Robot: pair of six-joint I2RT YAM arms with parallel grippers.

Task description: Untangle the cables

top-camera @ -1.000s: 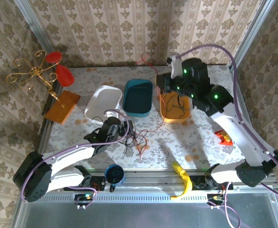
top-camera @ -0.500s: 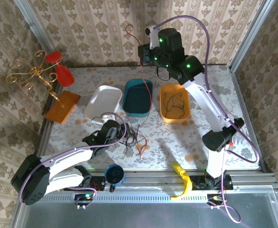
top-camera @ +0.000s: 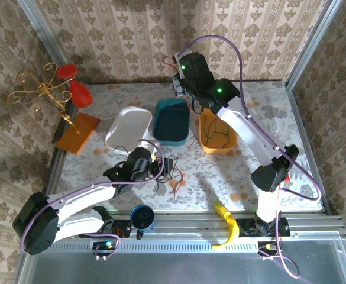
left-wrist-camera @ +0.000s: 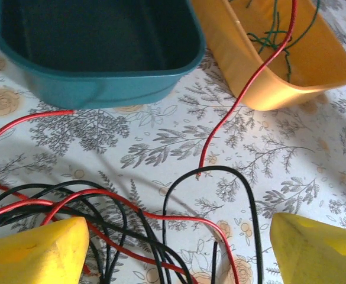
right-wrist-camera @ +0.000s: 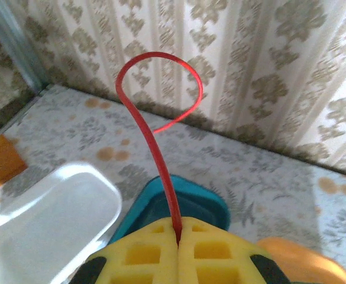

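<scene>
A tangle of black and red cables (top-camera: 168, 175) (left-wrist-camera: 131, 228) lies on the flowered tabletop near the front. My left gripper (top-camera: 162, 168) (left-wrist-camera: 178, 254) stands open over it, one yellow finger (left-wrist-camera: 36, 254) on each side of the tangle. My right gripper (top-camera: 180, 83) (right-wrist-camera: 177, 232) is high up by the back wall, shut on a red cable (right-wrist-camera: 155, 136) whose free end curls in a loop above the fingers. That red cable (left-wrist-camera: 249, 89) hangs down past the orange tub to the table. A green cable (left-wrist-camera: 267, 36) lies in the orange tub (top-camera: 217, 135).
A teal tub (top-camera: 171, 122) and a white tub (top-camera: 128, 125) stand side by side left of the orange one. A gold stand (top-camera: 42, 90) and an orange board (top-camera: 78, 131) are at the far left. A blue cup (top-camera: 142, 218) and a yellow object (top-camera: 227, 222) sit at the front rail.
My right arm has lifted from over the orange tub and swung back and left towards the wall, pulling the red cable up with it. The left arm has hardly moved.
</scene>
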